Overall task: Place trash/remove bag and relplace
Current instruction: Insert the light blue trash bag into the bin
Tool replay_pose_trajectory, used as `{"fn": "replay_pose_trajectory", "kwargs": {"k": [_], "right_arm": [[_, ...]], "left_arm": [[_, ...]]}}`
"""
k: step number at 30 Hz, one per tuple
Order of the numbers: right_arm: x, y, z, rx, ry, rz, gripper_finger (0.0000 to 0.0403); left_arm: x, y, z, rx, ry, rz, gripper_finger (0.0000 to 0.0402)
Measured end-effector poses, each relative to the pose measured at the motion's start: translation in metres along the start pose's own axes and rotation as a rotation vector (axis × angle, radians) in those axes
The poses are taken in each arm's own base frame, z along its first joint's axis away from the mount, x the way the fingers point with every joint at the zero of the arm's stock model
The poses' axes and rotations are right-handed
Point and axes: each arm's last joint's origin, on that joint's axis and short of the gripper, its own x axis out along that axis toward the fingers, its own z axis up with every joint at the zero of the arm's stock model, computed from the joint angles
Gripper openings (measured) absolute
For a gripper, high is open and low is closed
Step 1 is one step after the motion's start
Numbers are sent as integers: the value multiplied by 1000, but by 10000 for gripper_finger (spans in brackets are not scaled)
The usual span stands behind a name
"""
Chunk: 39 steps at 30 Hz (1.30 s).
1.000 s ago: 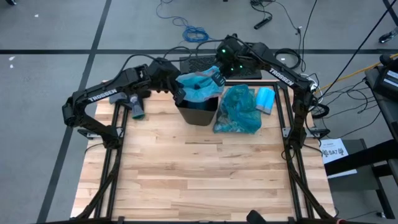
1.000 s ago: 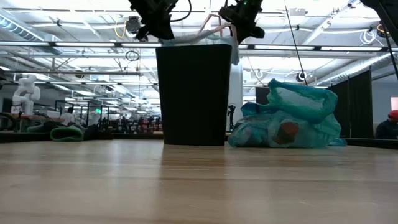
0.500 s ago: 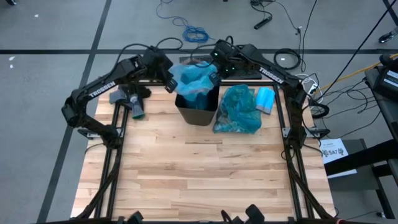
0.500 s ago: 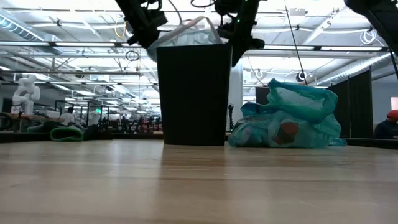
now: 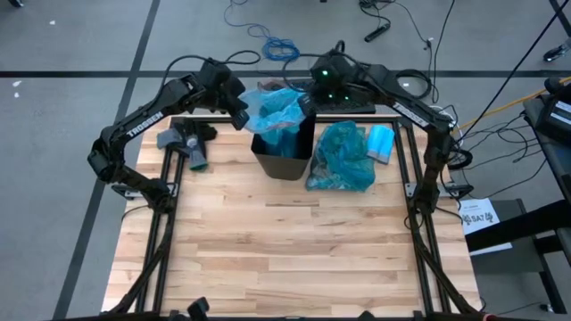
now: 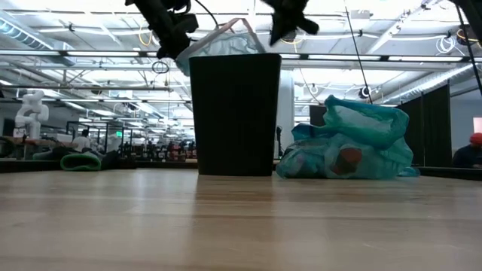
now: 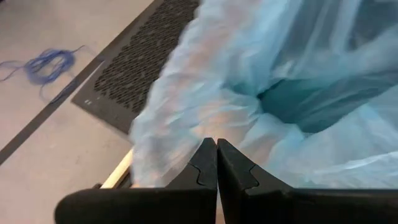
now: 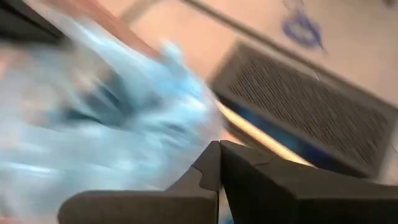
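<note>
A black square bin (image 5: 285,162) (image 6: 235,113) stands at the table's far middle. A pale sky-blue plastic bag (image 5: 275,109) (image 6: 226,44) billows over its mouth and part of it hangs inside. My left gripper (image 5: 242,111) (image 7: 216,144) is shut at the bag's left rim. My right gripper (image 5: 308,105) (image 8: 219,146) is shut at its right rim. The bag (image 5: 343,160) (image 6: 350,147), dark teal and bulging, rests on the table right of the bin. Trash shows through it, such as a brown wad (image 6: 348,159). My left gripper pinches the sky-blue bag's rim (image 7: 198,138) between its two fingers, slanting down from the table's far left. The film runs from the fingertips toward the bin's mouth, above the bin's left rim. My right gripper is shut at the sky-blue bag's right rim (image 8: 198,138), slanting down from the far right, above the bin's right rim. Blur and the fingers hide the place of contact; a sliver of blue film shows between the fingers.
Grey and teal gloves lie at the far left. A pale blue roll (image 5: 381,141) lies right of the teal bag. A black perforated panel (image 7: 143,68) (image 8: 298,106) sits beyond the far edge. The wooden top's near half (image 5: 285,250) is bare.
My left gripper has swung toward the table's far edge and rolled, drawing the sky-blue bag's left rim out past the bin's rim. My right gripper dipped beside the bin's right rim, then rose again. The bag now sits farther left above the bin's mouth.
</note>
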Motion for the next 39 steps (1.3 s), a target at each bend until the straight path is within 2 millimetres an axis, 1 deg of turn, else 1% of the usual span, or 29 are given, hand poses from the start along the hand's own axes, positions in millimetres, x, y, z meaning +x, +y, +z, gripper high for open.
{"fn": "replay_pose_trajectory", "kwargs": {"k": [3, 5, 7, 10, 13, 15, 17, 18, 20, 22, 26, 30, 32, 35, 39], "right_arm": [[-14, 10, 6, -24, -98, 92, 0], [-15, 15, 9, -35, -129, 154, 0], [-5, 18, 9, -50, -111, 167, 0], [17, 23, 7, -68, -52, 194, 0], [36, 27, 4, -78, -3, 192, 0], [49, 26, 0, -82, 46, 145, 0], [61, 20, -5, -58, 92, 31, 0], [63, 16, -7, -51, 108, -32, 0], [62, 6, -10, -42, 137, -130, 0], [60, -2, -12, -24, 181, -171, 0], [62, -14, -16, 2, 252, -218, 0], [61, -15, -16, 11, 254, -225, 0], [60, -16, -19, 9, 286, -238, 0], [59, -20, -22, 12, 321, -255, 0], [57, -20, -20, 15, 308, -241, 0]], "left_arm": [[0, -1, 1, 10, -13, -17, 0], [0, -2, 4, 17, -42, -38, 0], [0, -5, 8, 28, -84, -74, 0], [0, -10, 12, 45, -123, -96, 0], [0, -12, 13, 50, -131, -102, 0], [0, -12, 13, 55, -131, -101, 0], [0, -11, 12, 87, -120, -79, 0], [0, -10, 11, 100, -107, -47, 0], [1, -8, 8, 114, -61, 30, 0], [3, -2, 3, 128, -6, 81, 0], [11, 10, -8, 119, 121, 94, 0], [17, 15, -12, 101, 162, 93, 0], [19, 18, -12, 93, 164, 96, 0], [19, 21, -12, 85, 165, 102, 0], [19, 22, -12, 77, 153, 57, 0]]}}
